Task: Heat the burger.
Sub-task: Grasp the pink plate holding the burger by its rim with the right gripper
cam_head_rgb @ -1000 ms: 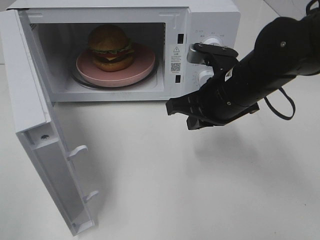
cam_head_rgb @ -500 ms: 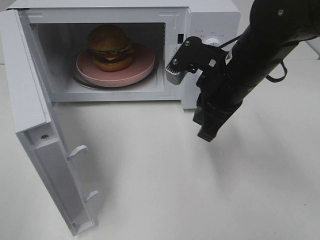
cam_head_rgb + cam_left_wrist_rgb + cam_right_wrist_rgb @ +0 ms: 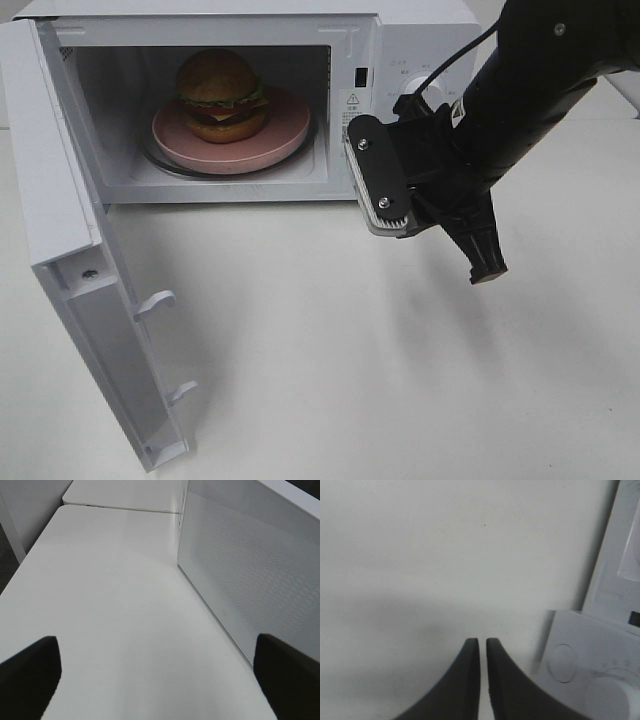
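One white table [image 3: 330, 370] bears the open microwave [image 3: 420, 40]; right claw [image 3: 482, 642] together, left claw [image 3: 160, 660] apart.

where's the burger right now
In the exterior high view the burger sits on the pink plate inside the open microwave, upper left, away from the right gripper.

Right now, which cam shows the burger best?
Exterior high: the burger sits whole on the pink plate inside the open microwave. The left wrist view shows only the microwave's side and table; the right wrist view only shut fingers and the control panel. No burger in either.
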`<state>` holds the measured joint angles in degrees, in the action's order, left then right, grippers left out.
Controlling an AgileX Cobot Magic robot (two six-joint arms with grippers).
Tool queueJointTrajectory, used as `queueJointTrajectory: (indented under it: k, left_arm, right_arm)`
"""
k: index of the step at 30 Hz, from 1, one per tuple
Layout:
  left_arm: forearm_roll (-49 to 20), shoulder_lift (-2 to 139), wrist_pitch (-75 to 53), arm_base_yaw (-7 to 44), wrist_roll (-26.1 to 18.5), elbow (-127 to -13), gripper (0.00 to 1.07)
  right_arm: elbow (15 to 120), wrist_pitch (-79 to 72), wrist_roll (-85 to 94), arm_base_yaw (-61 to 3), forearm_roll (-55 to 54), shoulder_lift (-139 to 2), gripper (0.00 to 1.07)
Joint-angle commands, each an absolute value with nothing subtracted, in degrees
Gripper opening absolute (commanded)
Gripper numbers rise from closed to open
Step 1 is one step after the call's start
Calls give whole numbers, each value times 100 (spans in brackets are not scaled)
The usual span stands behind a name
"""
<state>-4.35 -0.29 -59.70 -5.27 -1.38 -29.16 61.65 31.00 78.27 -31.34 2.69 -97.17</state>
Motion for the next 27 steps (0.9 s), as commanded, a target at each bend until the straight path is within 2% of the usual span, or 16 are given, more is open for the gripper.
queueJointTrajectory:
  k: [1, 5, 7, 8, 10, 11, 13, 16, 18, 21, 23, 27]
  left_arm:
    - [-464, -138, -5930, -533, -126, -2893, 100]
    - [-464, -138, -5930, -533, -126, -2893, 100]
    - [-464, -138, -5930, -533, -126, -2893, 100]
    - [-464, -138, -5930, -533, -126, -2893, 100]
    - [-464, -138, -5930, -533, -126, -2893, 100]
    - [-464, -138, -5930, -533, -126, -2893, 100]
    - [-464, -138, -5930, -533, -126, -2893, 100]
    - [-464, -138, -5930, -533, -126, -2893, 100]
    - [-464, -138, -5930, -533, -126, -2893, 100]
    - [-464, -138, -5930, -533, -126, -2893, 100]
    - [-464, -138, -5930, -533, -126, -2893, 100]
    - [-464, -138, -5930, -533, -126, -2893, 100]
  right_arm:
    - [6194, 2756, 7953, -3289, 630, -9672, 12]
    - [6194, 2498, 7918, -3421, 808, -9672, 16]
    - [6194, 2286, 7838, -3558, 1014, -9672, 23]
    - [6194, 2286, 7838, -3558, 1014, -9672, 23]
    - [6194, 2074, 7655, -3684, 1203, -9672, 33]
    - [6194, 2074, 7655, -3684, 1203, -9672, 33]
    - [6194, 1650, 7294, -3787, 1306, -9752, 49]
    - [6194, 1570, 7145, -3810, 1335, -9775, 54]
    - [6199, 1324, 6675, -3810, 1329, -9906, 70]
    - [6217, 1289, 6583, -3810, 1329, -9947, 74]
    - [6383, 1358, 6434, -3896, 1392, -10067, 81]
    - [6704, 1375, 6159, -3942, 1576, -10313, 81]
